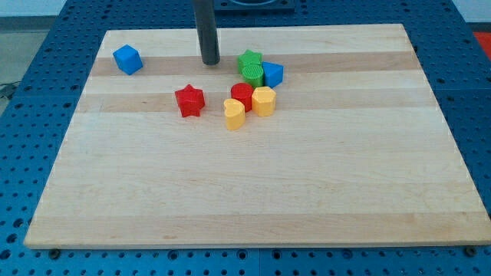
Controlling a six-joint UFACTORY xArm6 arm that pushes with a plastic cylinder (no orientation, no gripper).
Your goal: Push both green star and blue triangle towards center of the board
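Observation:
The green star (247,59) lies near the view's top, just right of centre, with a green round block (252,73) touching it below. The blue triangle (272,73) sits against the right side of the green blocks. My tip (210,61) rests on the board to the left of the green star, a short gap apart from it. It touches no block.
A red cylinder (242,95), a yellow hexagonal block (263,100) and a yellow block (235,114) cluster just below the green blocks. A red star (189,100) lies to their left. A blue cube (127,59) sits at the top left. The wooden board (253,192) lies on a blue pegboard.

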